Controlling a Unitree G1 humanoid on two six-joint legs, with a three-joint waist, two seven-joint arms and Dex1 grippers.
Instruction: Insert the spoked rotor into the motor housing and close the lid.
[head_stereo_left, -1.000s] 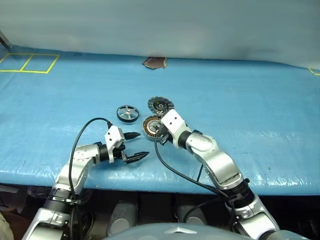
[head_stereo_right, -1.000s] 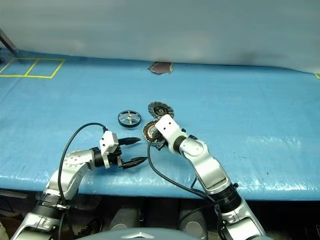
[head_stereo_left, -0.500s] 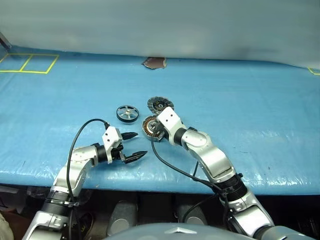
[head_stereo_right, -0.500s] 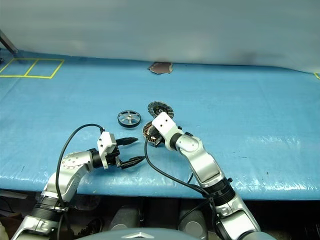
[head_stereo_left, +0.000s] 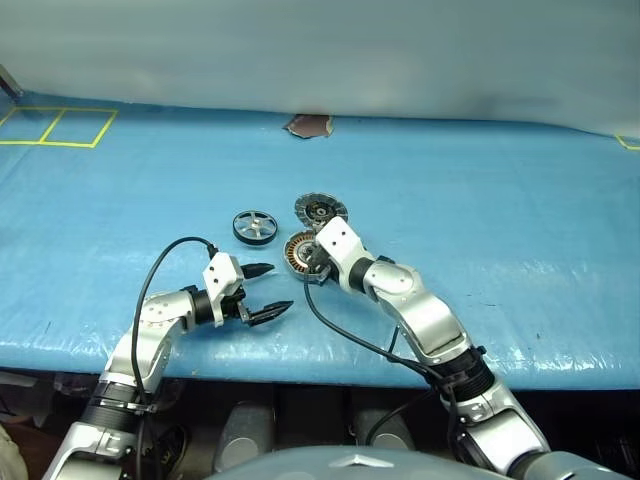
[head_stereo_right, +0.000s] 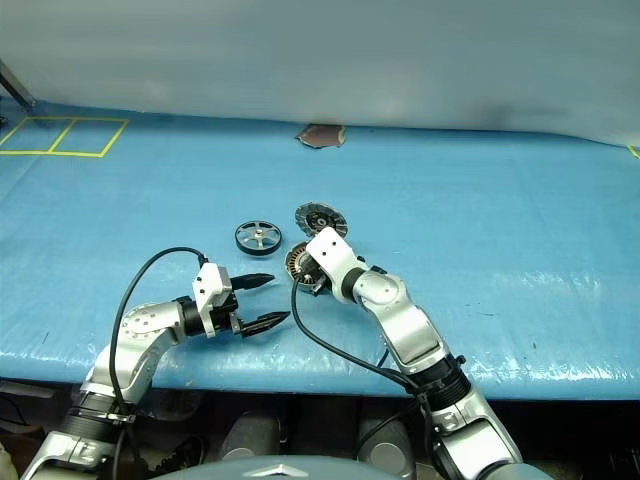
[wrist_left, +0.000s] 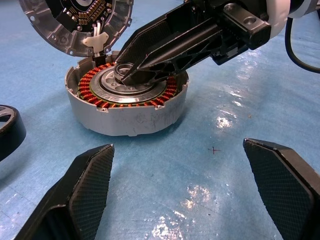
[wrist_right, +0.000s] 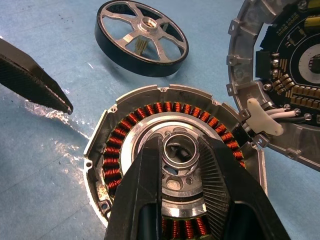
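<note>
The motor housing (wrist_left: 127, 102) is sitting on the blue surface (head_stereo_left: 500, 200), its lid (wrist_right: 285, 75) lying open beside it, ribbed face up and joined at the edge. The right claw (wrist_right: 181, 150) is reaching into the housing, its 2 fingers flanking the silver centre hub, seemingly touching it rather than squeezing. The spoked rotor (head_stereo_left: 254, 226) is lying just left of the housing. The left claw (head_stereo_left: 270, 290) is hovering nearby, spread wide and empty.

Copper-orange windings in the silver motor housing (wrist_left: 127, 107); black-rimmed spoked rotor (wrist_right: 141, 37); blue, perhaps woven, table cover (head_stereo_left: 500, 200).
</note>
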